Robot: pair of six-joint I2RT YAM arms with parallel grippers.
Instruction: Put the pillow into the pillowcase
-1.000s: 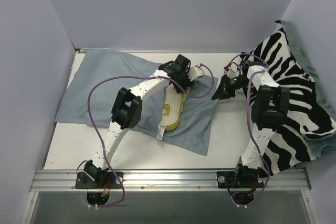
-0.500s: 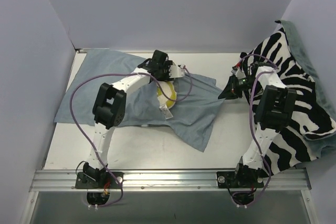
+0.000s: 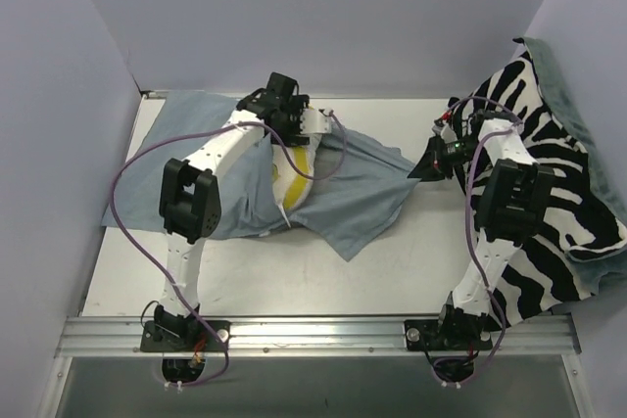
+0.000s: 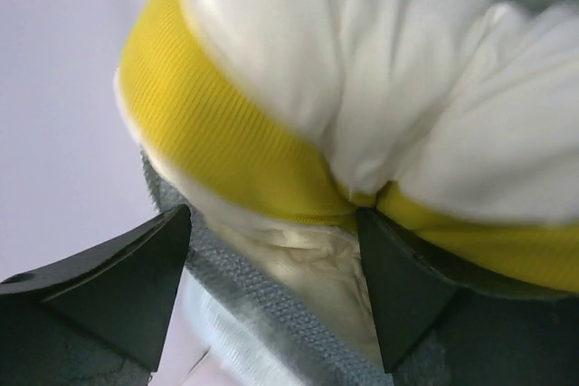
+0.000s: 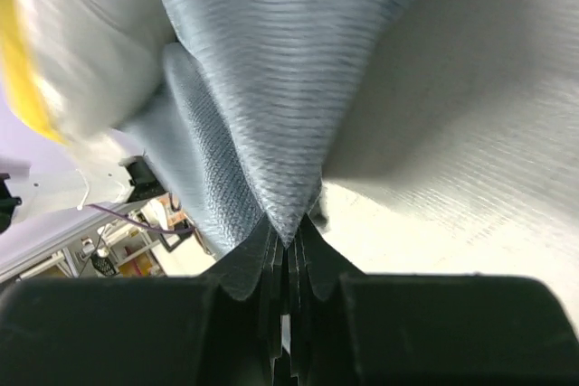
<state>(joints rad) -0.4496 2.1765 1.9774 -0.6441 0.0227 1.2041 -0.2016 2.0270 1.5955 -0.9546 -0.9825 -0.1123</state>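
On the white table, between pale lilac walls, we see the pillowcase spread from far left to the middle. The pillow is partly tucked inside it, its yellow edge and white tag showing at the mouth. Our left gripper has its fingers apart, the pillow's yellow band bulging between them, while our right gripper is pinched tight on the pillowcase's right corner, near the zebra cloth.

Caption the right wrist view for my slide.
Right end effector shut on the pillowcase; pillow at left.
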